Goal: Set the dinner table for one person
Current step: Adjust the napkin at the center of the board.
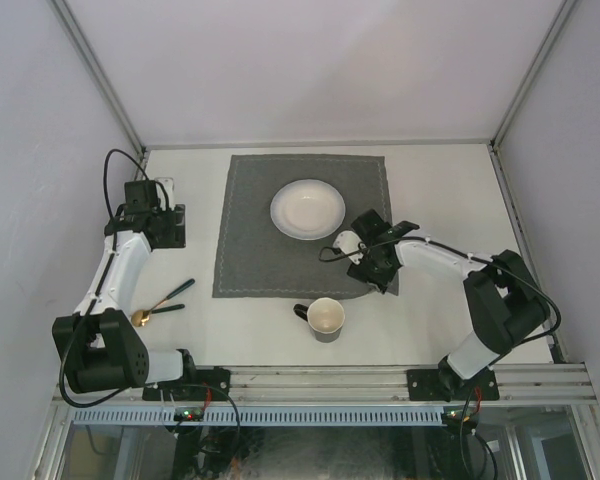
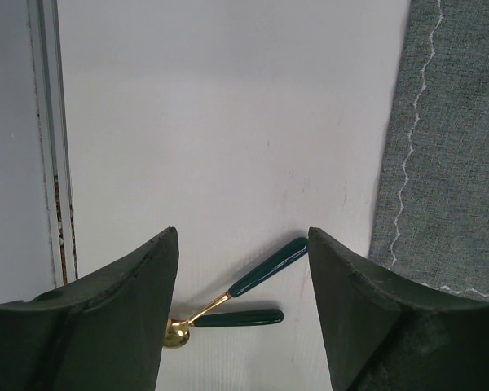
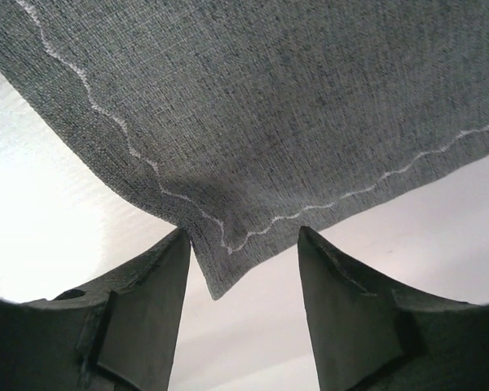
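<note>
Right gripper: released, the jaws stand apart; the near right corner of the grey mat lies between the fingers without being pinched, and whether it brushes the left finger cannot be told.
Left gripper: released, jaws wide apart with nothing between them, hanging over bare tabletop near the far left edge.
Below the left gripper: a gold spoon with a dark green handle slants up to the right; a second green handle lies level just under it, the two meeting near the spoon's bowl.
Mat: grey woven cloth with a wavy white stitch line along its border, lying flat in the middle of the table.
Plate: white and round, on the far half of the mat.
Cup: dark outside, pale inside, upright on the bare surface just off the mat's near edge.
Dinner table: off-white, matte and plain; it fills the floor of the cell, its long axis running left to right in front of the arm bases.
Rails: aluminium, edging the table.
Walls: plain pale panels on the left, far and right sides.
</note>
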You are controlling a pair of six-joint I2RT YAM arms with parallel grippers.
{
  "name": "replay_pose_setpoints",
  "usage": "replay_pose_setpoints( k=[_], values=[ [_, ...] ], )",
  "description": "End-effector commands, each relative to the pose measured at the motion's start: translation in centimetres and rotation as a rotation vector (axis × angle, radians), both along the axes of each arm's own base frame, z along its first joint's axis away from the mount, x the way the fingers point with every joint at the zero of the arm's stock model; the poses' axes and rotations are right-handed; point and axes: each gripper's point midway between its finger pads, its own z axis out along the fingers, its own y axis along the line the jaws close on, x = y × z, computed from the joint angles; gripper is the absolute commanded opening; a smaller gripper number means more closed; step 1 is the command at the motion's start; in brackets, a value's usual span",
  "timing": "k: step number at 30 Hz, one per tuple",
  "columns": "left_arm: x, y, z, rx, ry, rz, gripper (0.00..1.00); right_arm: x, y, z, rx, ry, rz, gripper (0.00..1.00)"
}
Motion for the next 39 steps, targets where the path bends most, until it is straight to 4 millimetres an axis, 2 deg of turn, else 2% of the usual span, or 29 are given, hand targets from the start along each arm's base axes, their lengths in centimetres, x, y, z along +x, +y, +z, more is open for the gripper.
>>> replay_pose_setpoints(
  k=[1,3,5,7,10,13,16,19,23,27,30,35,39],
  values=[
    [1.0,-0.1,1.7,-0.015,-0.073,0.003,0.69,2.3,-0.3,3.4,0.023,-0.127,-0.027,0.56],
    [1.0,0.0,1.9,-0.013,-0.082,0.006,0.69,3.7,-0.6,5.2,0.054,-0.188,-0.069,0.56],
    [1.1,0.1,2.2,-0.004,-0.1,0.01,0.69,5.6,-1.0,7.9,0.104,-0.264,-0.122,0.56],
    [1.1,0.4,2.7,0.012,-0.132,0.015,0.69,7.5,-1.4,11.0,0.177,-0.335,-0.196,0.62],
    [1.0,0.5,3.5,0.021,-0.167,0.019,0.69,9.0,-1.5,14.8,0.298,-0.369,-0.273,0.72],
    [0.8,0.3,4.1,0.015,-0.188,0.016,0.69,9.1,-1.8,15.9,0.325,-0.374,-0.306,0.76],
    [0.6,0.1,4.4,0.008,-0.201,0.009,0.69,8.9,-1.9,15.3,0.315,-0.349,-0.325,0.76],
    [0.4,0.0,4.7,0.013,-0.211,0.005,0.69,8.7,-0.9,14.8,0.358,-0.309,-0.331,0.76],
    [-0.5,0.2,4.5,0.034,-0.21,-0.006,0.69,7.2,1.7,14.8,0.423,-0.224,-0.279,0.75],
    [-1.2,1.1,4.6,0.083,-0.243,0.021,0.69,2.5,6.2,13.7,0.409,-0.102,-0.084,0.75],
    [-1.4,1.2,4.3,0.086,-0.237,0.029,0.69,-0.8,8.1,13.3,0.357,-0.063,0.039,0.74],
    [-1.3,1.2,3.4,0.076,-0.215,0.039,0.69,-4.8,9.8,13.0,0.329,0.004,0.15,0.74],
    [-1.2,1.3,3.2,0.084,-0.206,0.045,0.69,-6.3,10.0,11.8,0.306,0.039,0.182,0.74]
  ],
)
